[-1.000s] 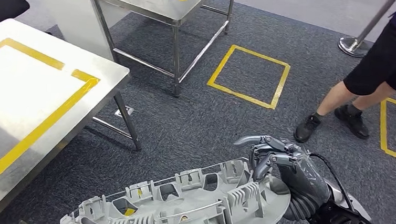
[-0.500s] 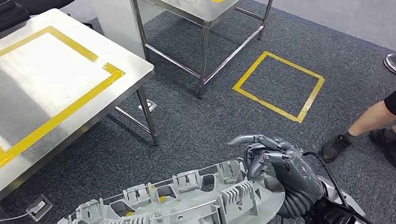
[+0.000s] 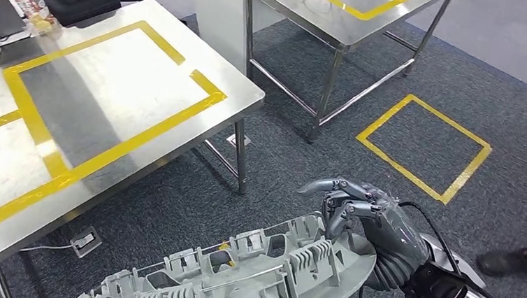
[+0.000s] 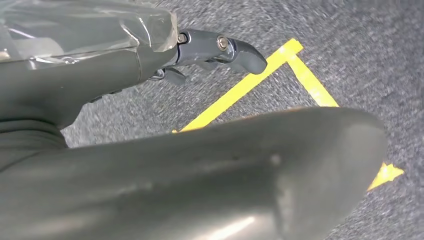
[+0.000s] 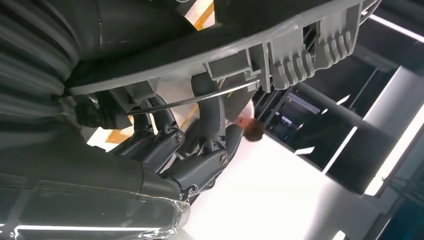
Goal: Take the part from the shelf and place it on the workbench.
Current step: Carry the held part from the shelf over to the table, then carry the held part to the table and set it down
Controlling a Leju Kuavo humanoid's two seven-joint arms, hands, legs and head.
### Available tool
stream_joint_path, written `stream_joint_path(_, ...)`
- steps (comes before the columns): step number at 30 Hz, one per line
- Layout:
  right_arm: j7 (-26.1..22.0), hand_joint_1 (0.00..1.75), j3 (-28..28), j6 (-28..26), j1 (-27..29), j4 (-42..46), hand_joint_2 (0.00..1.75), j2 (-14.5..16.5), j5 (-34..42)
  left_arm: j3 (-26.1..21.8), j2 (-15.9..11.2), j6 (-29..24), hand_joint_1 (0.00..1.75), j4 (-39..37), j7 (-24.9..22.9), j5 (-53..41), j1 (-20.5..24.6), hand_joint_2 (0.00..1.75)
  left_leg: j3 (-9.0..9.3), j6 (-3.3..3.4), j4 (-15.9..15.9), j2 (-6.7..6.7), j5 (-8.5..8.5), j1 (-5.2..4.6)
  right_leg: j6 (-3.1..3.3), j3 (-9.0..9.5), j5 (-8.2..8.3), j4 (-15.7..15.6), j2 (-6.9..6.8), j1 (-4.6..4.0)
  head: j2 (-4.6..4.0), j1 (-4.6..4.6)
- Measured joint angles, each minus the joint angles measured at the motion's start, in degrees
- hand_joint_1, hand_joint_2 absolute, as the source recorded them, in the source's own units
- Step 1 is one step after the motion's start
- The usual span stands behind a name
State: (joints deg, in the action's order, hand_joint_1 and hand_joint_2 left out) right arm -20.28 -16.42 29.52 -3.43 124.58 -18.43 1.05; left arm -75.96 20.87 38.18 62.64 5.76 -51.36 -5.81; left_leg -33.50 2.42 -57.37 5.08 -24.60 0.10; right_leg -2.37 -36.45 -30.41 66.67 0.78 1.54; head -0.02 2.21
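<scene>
Between the earlier head views and this one the whole scene has shifted to the right, so the camera has been turned toward the left; the things themselves were not moved. More of the worktop (image 3: 110,96) is now seen, with its yellow tape frame (image 3: 202,85) and its near right corner standing closer to the part. This is judged as the carrying step, with the placing not yet done.

The left robot hand (image 4: 220,47) is seen from its wrist with a finger stretched out above the hand's own dark thumb; whether it is clamped on the part cannot be told. The grey ribbed part (image 3: 252,274) is held low in front of the robot, over the carpet, apart from the worktop. The right robot hand (image 3: 364,216) is clamped on the right end of the part, with fingers hooked over its ribs.

For room: the worktop's right edge and its leg (image 3: 241,154) lie between part and taped frame, so the part must probably be lifted above the edge. A second table (image 3: 340,21) stands behind, and a person's shoe (image 3: 516,259) is at the far right.
</scene>
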Motion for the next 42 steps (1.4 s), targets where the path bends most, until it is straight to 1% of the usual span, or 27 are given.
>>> stream_joint_path(1,0.01,1.75,-0.04,-0.03,-0.03,-0.01,1.75,-0.05,0.04,0.28,-0.01,0.00,0.00,0.00,-0.30,0.27,-0.19,0.00,-0.07,-0.37,-0.34,0.81,-0.23,0.02,-0.30,1.61,1.70,-3.88,0.87,0.16,0.00,-0.09)
stream_joint_path(2,-0.02,1.75,-0.07,-0.07,-0.04,-0.02,1.75,-0.13,0.09,0.61,-0.03,-0.01,0.00,0.03,-0.59,0.59,-0.46,0.00,-0.23,-0.73,-0.66,1.47,-0.42,0.02,-0.20,2.81,2.85,-6.65,1.50,0.26,0.00,-0.15)
stream_joint_path(3,-0.05,1.75,-0.09,-0.11,-0.05,-0.03,1.75,-0.21,0.13,0.97,-0.05,-0.05,0.00,0.06,-0.92,0.98,-0.84,0.00,-0.46,-1.07,-0.85,1.96,-0.53,0.00,0.24,3.35,3.30,-7.88,1.88,0.21,0.00,-0.20)
stream_joint_path(5,-0.11,1.75,-0.10,-0.17,-0.06,-0.05,1.75,-0.41,0.21,1.57,-0.09,-0.26,0.00,0.16,-1.55,1.92,-1.73,0.00,-0.78,-1.64,-0.90,2.74,-0.54,0.16,1.39,3.53,3.41,-8.00,1.08,-0.02,0.00,-0.22)
stream_joint_path(6,-0.11,1.75,-0.11,-0.19,-0.07,-0.05,1.75,-0.51,0.22,1.85,-0.07,-0.38,0.00,0.22,-1.86,2.38,-2.19,0.00,-0.90,-1.93,-1.09,2.49,-0.71,0.25,1.79,3.63,3.45,-8.07,0.64,-0.05,0.00,-0.21)
stream_joint_path(8,-0.11,1.75,-0.12,-0.19,0.05,-0.07,1.75,-0.68,0.27,2.45,-0.05,-0.52,0.00,0.43,-2.25,3.08,-2.71,0.00,-2.21,-2.46,-3.99,-0.23,-2.56,0.27,2.53,3.85,3.39,-8.22,-0.40,0.01,0.00,0.17)
stream_joint_path(10,-0.11,1.75,-0.13,-0.19,0.29,-0.10,1.75,-0.82,0.31,3.00,-0.11,-0.54,0.00,0.58,-2.44,3.46,-2.82,0.00,-5.87,-2.85,-11.33,-3.64,-6.16,0.31,3.05,3.96,3.12,-8.23,-1.66,-0.29,0.00,0.57)
stream_joint_path(12,-0.10,1.75,-0.17,-0.19,0.51,-0.20,1.75,-0.95,0.33,3.39,-0.16,-0.55,0.00,0.61,-2.55,3.62,-2.92,0.00,-9.17,-2.97,-17.50,-4.67,-8.09,0.43,3.31,4.04,2.91,-8.22,-3.10,-0.63,0.00,0.60)
stream_joint_path(13,-0.10,1.75,-0.20,-0.19,0.58,-0.26,1.75,-1.00,0.33,3.59,-0.15,-0.55,0.00,0.61,-2.58,3.68,-3.04,0.00,-9.33,-2.88,-17.61,-4.79,-7.47,0.44,3.41,4.14,2.80,-8.22,-3.80,-0.77,0.00,0.61)
stream_joint_path(15,-0.29,1.75,-0.23,-0.19,0.66,-0.41,1.75,-1.09,0.36,3.92,-0.16,-0.61,0.00,0.62,-2.65,3.85,-3.23,0.00,-6.11,-2.21,-11.31,-5.85,-3.79,0.22,3.52,4.54,2.50,-8.23,-5.18,-1.06,0.00,0.60)
stream_joint_path(16,-0.52,1.75,-0.23,-0.19,0.67,-0.52,1.75,-1.11,0.38,4.02,-0.23,-0.73,0.00,0.67,-2.69,3.99,-3.23,0.00,-3.95,-1.62,-7.23,-7.50,-2.29,-0.19,3.45,4.77,2.29,-8.23,-5.81,-1.28,0.00,0.57)
stream_joint_path(18,-1.23,1.75,-0.23,-0.22,0.71,-0.87,1.75,-1.16,0.36,4.20,-0.31,-0.92,0.00,0.78,-2.70,4.39,-3.16,0.00,-1.41,-0.62,-2.24,-10.05,-1.00,-1.03,3.16,5.07,1.96,-8.26,-6.96,-1.55,0.00,0.55)
stream_joint_path(19,-1.71,1.75,-0.25,-0.25,0.74,-1.12,1.75,-1.14,0.25,4.29,-0.34,-0.88,0.00,0.85,-2.64,4.56,-3.16,0.00,-1.29,-0.38,-1.71,-10.34,-1.16,-1.32,2.94,5.16,1.84,-8.33,-7.61,-1.63,0.00,0.56)
stream_joint_path(21,-2.65,1.75,-0.27,-0.34,0.75,-1.59,1.75,-1.10,-0.13,4.41,-0.34,-0.59,0.00,0.98,-2.35,4.64,-3.22,0.00,-1.07,-0.08,-0.98,-8.75,-0.75,-1.18,2.53,5.50,1.62,-8.49,-8.42,-1.63,0.00,0.57)
stream_joint_path(23,-3.27,1.75,-0.22,-0.63,0.93,-1.91,1.75,-1.10,-0.61,4.42,-0.31,-0.13,0.00,1.15,-1.73,4.53,-2.98,0.00,-0.30,0.32,0.19,-7.07,-0.01,-0.65,2.32,4.87,0.55,-6.65,-5.72,-1.45,0.00,0.39)
stream_joint_path(25,-3.46,1.75,-0.10,-1.02,1.49,-2.07,1.75,-1.13,-1.01,4.38,-0.27,0.44,0.00,1.22,-1.04,4.38,-2.31,0.00,0.02,0.56,0.70,-5.23,0.42,-0.35,2.44,1.63,-2.16,-0.22,-2.04,-1.07,0.00,0.09)
stream_joint_path(27,-3.48,1.75,-0.04,-1.19,2.08,-2.12,1.75,-1.15,-1.19,4.31,-0.26,0.91,0.00,1.22,-0.65,4.15,-1.78,0.00,0.00,0.57,0.68,-3.25,0.45,-0.29,2.15,-2.03,-4.21,6.43,-1.11,-0.72,0.00,-0.07)
stream_joint_path(28,-3.48,1.75,-0.04,-1.20,2.26,-2.14,1.75,-1.15,-1.23,4.25,-0.24,1.05,0.00,1.22,-0.55,4.06,-1.69,0.00,0.05,0.50,0.64,-2.30,0.43,-0.22,1.66,-2.69,-3.95,7.19,-1.06,-0.50,0.00,-0.06)
stream_joint_path(29,-3.48,1.75,-0.04,-1.20,2.36,-2.16,1.75,-1.15,-1.24,4.17,-0.24,1.13,0.00,1.22,-0.51,4.02,-1.65,0.00,0.12,0.35,0.55,-1.40,0.37,-0.09,0.98,-2.22,-2.73,5.58,-0.98,-0.24,0.00,-0.08)
stream_joint_path(31,-3.46,1.75,-0.04,-1.21,2.40,-2.18,1.75,-1.16,-1.27,4.03,-0.26,1.16,0.00,1.23,-0.44,3.98,-1.62,0.00,0.08,-0.32,-0.03,0.29,0.00,0.22,-0.43,1.01,0.97,-2.11,0.58,0.45,0.00,-0.15)
stream_joint_path(32,-3.39,1.75,-0.04,-1.22,2.46,-2.19,1.75,-1.15,-1.29,3.96,-0.28,1.17,0.00,1.27,-0.35,3.96,-1.59,0.00,-0.12,-0.76,-0.52,1.03,-0.26,0.27,-0.57,2.48,2.31,-5.38,1.49,0.66,0.00,-0.27)
stream_joint_path(34,-2.87,1.75,-0.03,-1.36,2.63,-2.16,1.75,-1.15,-1.36,3.70,-0.32,1.28,0.00,1.42,-0.03,4.04,-1.55,0.00,-0.69,-1.55,-1.07,2.09,-0.52,0.28,0.19,3.54,3.09,-7.67,2.32,0.56,0.00,-0.44)
stream_joint_path(35,-2.39,1.75,-0.02,-1.48,2.73,-2.08,1.75,-1.16,-1.42,3.40,-0.32,1.41,0.00,1.48,0.16,4.19,-1.48,0.00,-0.92,-1.79,-1.16,2.54,-0.52,0.32,0.77,3.61,3.15,-7.72,1.80,0.44,0.00,-0.49)
stream_joint_path(36,-1.87,1.75,-0.01,-1.63,2.82,-1.92,1.75,-1.20,-1.48,2.97,-0.31,1.58,0.00,1.51,0.33,4.39,-1.38,0.00,-1.04,-1.99,-1.22,2.53,-0.55,0.43,1.17,3.63,3.15,-7.68,1.25,0.41,0.00,-0.48)
stream_joint_path(38,-0.98,1.75,0.03,-1.81,3.18,-1.30,1.75,-1.26,-1.51,1.75,-0.27,1.96,0.00,1.48,0.49,4.79,-0.92,0.00,-1.83,-2.41,-3.03,-0.02,-1.69,0.40,1.87,3.88,3.05,-7.78,0.18,0.47,0.00,-0.18)
stream_joint_path(40,-0.54,1.75,0.06,-1.84,3.54,-0.63,1.75,-1.31,-1.37,0.63,-0.25,2.17,0.00,1.36,0.51,4.92,-0.20,0.00,-4.87,-2.82,-9.26,-3.64,-4.87,0.39,2.46,4.10,2.77,-7.81,-1.06,0.17,0.00,0.21)
stream_joint_path(42,-0.32,1.75,0.03,-1.68,3.65,-0.39,1.75,-1.31,-1.28,-0.21,-0.23,2.07,0.00,1.02,0.56,4.88,0.48,0.00,-8.69,-2.94,-16.37,-4.77,-7.47,0.55,2.82,4.21,2.51,-7.79,-2.51,-0.26,0.00,0.28)
